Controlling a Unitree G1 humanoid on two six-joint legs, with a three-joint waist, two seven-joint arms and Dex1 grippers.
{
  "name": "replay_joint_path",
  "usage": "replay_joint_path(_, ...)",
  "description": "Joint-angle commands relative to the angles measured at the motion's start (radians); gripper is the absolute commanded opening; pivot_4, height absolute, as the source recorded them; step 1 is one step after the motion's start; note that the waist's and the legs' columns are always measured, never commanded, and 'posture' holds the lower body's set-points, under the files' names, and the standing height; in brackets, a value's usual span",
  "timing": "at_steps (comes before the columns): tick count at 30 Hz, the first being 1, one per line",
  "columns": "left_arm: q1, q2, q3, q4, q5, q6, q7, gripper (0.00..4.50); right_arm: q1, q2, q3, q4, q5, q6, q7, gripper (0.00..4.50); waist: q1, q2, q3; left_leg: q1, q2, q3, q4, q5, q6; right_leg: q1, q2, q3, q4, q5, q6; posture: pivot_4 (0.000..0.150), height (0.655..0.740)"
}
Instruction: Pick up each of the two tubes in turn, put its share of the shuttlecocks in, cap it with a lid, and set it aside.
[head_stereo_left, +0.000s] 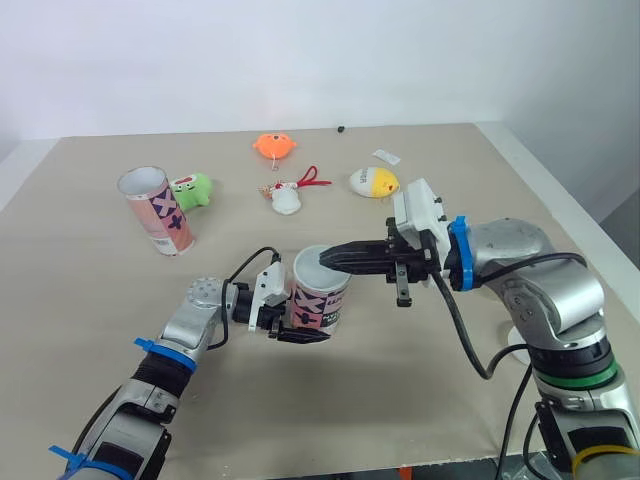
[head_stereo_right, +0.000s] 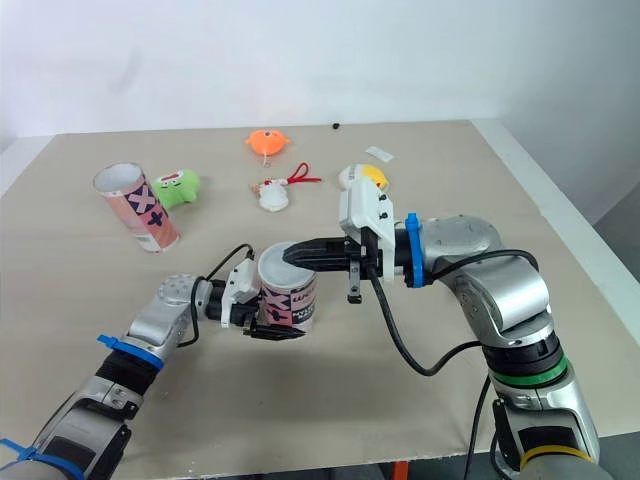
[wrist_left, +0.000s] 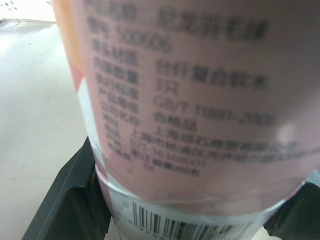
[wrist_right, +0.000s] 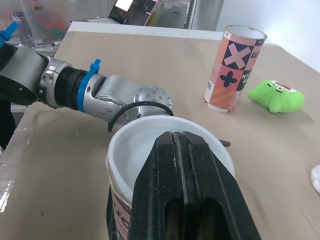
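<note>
Seemingly at the capping step, the right tool (head_stereo_left: 335, 260), fingers pressed together, lay across the white-rimmed mouth of the tube (head_stereo_left: 322, 300). The left tool (head_stereo_left: 292, 325) pinched that tube low on its wall, roughly upright near the middle of the surface (head_stereo_left: 400, 410). Pressing straight down and centred, with the left grip firm, should seat the top evenly.

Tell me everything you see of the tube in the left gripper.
The tube is a short cylinder, cardboard by its look, pink with black-and-white cross patterns, printed text, a barcode near its base and a white rim on top. It stands upright over the table. The left gripper clamps its lower part; the right gripper, shut, lies across its rim.
</note>
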Motion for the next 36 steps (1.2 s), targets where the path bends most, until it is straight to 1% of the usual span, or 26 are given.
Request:
replay_joint_path(1,0.030,0.027,0.016,0.023,0.008,0.051,0.021,3.08,0.028,-0.004,0.015,-0.029,0.012,0.004,-0.002,0.14,0.000,0.000,0.000,0.000,0.000,0.000,0.000,0.000,0.000,0.000,0.000,0.000,0.000,0.000,0.000,0.150,0.7323)
replay_joint_path(9,0.038,0.031,0.022,0.001,0.000,0.071,0.028,3.08,0.061,-0.025,0.068,-0.014,-0.043,-0.027,-0.008,0.14,0.000,0.000,0.000,0.001,0.000,0.000,-0.001,0.000,0.000,0.000,0.000,0.000,0.000,0.000,0.000,0.150,0.7323)
replay_joint_path(13,0.050,0.043,0.019,-0.020,0.001,0.076,0.031,3.08,0.059,-0.071,0.134,0.010,-0.134,-0.056,-0.002,0.14,-0.002,-0.001,-0.001,0.003,0.000,0.000,-0.002,0.000,0.000,0.001,0.000,0.000,0.000,-0.001,-0.001,0.150,0.7323)
replay_joint_path(15,0.055,0.049,0.014,-0.026,0.008,0.071,0.031,3.08,0.056,-0.091,0.164,0.018,-0.174,-0.073,0.002,0.14,-0.004,-0.005,-0.004,0.007,0.000,0.001,-0.005,0.000,0.000,0.003,0.000,0.001,0.000,-0.001,-0.002,0.150,0.7323)
replay_joint_path(16,0.057,0.051,0.012,-0.027,0.011,0.068,0.032,3.08,0.055,-0.104,0.184,0.018,-0.197,-0.084,0.009,0.14,-0.004,-0.006,-0.005,0.013,0.000,0.001,-0.008,0.000,0.000,0.007,0.001,0.001,0.000,-0.004,-0.007,0.150,0.7323)
replay_joint_path(17,0.059,0.050,0.010,-0.027,0.012,0.066,0.033,3.08,0.055,-0.113,0.200,0.016,-0.214,-0.093,0.014,0.14,-0.004,-0.006,-0.005,0.014,0.000,0.001,-0.009,0.000,0.000,0.008,0.001,0.001,0.000,-0.004,-0.007,0.150,0.7323)
replay_joint_path(21,0.060,0.045,0.007,-0.029,0.012,0.063,0.039,3.08,0.049,-0.118,0.227,-0.004,-0.231,-0.101,0.021,0.14,-0.004,-0.007,-0.006,0.024,0.001,0.001,-0.014,0.000,0.000,0.015,0.001,0.001,-0.001,-0.006,-0.011,0.150,0.7323)
replay_joint_path(26,0.055,0.035,0.002,-0.017,0.014,0.054,0.041,3.08,0.015,-0.108,0.217,-0.015,-0.219,-0.094,0.035,0.14,-0.004,-0.007,-0.006,0.025,0.001,0.001,-0.015,0.000,0.000,0.015,0.001,0.001,-0.001,-0.007,-0.011,0.150,0.7323)
replay_joint_path(28,0.053,0.031,0.000,-0.010,0.016,0.050,0.041,3.08,-0.003,-0.099,0.199,-0.016,-0.197,-0.088,0.041,0.14,-0.004,-0.007,-0.006,0.025,0.001,0.001,-0.016,0.000,0.000,0.015,0.001,0.001,-0.002,-0.008,-0.011,0.150,0.7323)
replay_joint_path(31,0.048,0.022,-0.003,0.002,0.017,0.040,0.041,3.08,-0.062,-0.030,0.051,-0.007,-0.017,-0.018,0.018,0.14,-0.004,-0.008,-0.005,0.025,0.001,0.001,-0.016,0.000,0.000,0.015,0.001,0.001,-0.002,-0.008,-0.011,0.150,0.7323)
replay_joint_path(32,0.046,0.020,-0.004,0.007,0.018,0.038,0.041,3.08,-0.076,-0.018,0.015,-0.002,0.021,-0.002,0.014,0.14,-0.003,-0.007,-0.004,0.024,0.001,0.001,-0.016,0.000,0.000,0.015,0.001,0.001,-0.002,-0.008,-0.011,0.150,0.7323)
replay_joint_path(33,0.045,0.019,-0.005,0.011,0.018,0.034,0.040,3.08,-0.088,-0.010,-0.039,0.004,0.081,0.020,0.010,0.14,-0.003,-0.007,-0.003,0.021,0.001,0.001,-0.015,0.000,0.000,0.012,0.001,0.001,-0.002,-0.007,-0.010,0.150,0.7323)
replay_joint_path(34,0.044,0.017,-0.006,0.014,0.019,0.030,0.040,3.08,-0.097,-0.011,-0.088,0.008,0.132,0.038,0.010,0.14,0.000,-0.006,-0.003,0.020,0.001,0.001,-0.015,0.000,0.000,0.012,0.001,0.001,-0.002,-0.007,-0.010,0.150,0.7323)
replay_joint_path(36,0.044,0.014,-0.008,0.022,0.021,0.022,0.038,3.08,-0.096,-0.034,-0.149,0.004,0.193,0.061,0.016,0.14,0.003,-0.006,-0.003,0.012,0.000,0.000,-0.014,0.000,0.000,0.006,0.000,0.001,-0.002,-0.005,-0.005,0.150,0.7323)
